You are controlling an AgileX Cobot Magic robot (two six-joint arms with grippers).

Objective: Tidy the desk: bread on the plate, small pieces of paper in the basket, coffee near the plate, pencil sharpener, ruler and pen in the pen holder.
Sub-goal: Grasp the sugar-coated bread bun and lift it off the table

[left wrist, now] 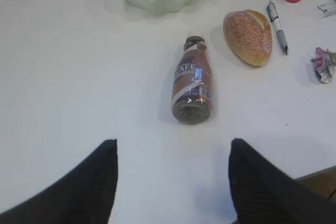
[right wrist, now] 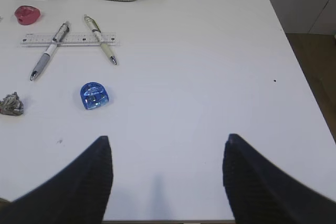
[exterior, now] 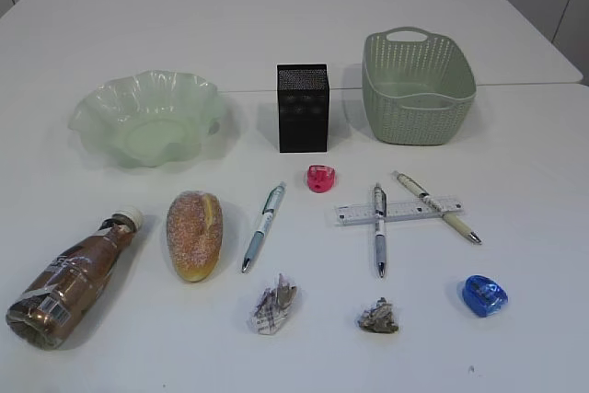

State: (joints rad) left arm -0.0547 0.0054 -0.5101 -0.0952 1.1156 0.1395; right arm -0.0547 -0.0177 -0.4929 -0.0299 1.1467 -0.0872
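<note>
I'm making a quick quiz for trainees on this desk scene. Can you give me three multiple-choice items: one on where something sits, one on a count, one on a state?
1. Where does the pink sharpener lie?
A. In the basket
B. On the desk just in front of the pen holder
C. On the plate

2. How many pens are on the desk?
A. One
B. Two
C. Three

3. How is the coffee placed?
A. Standing upright by the plate
B. Lying on its side
C. Held in a gripper

Answers:
1. B, it sits on the desk close before the pen holder.
2. C, one beside the bread and two lying across the ruler.
3. B, it lies flat, cap pointing toward the plate, and the left gripper is empty.
</note>
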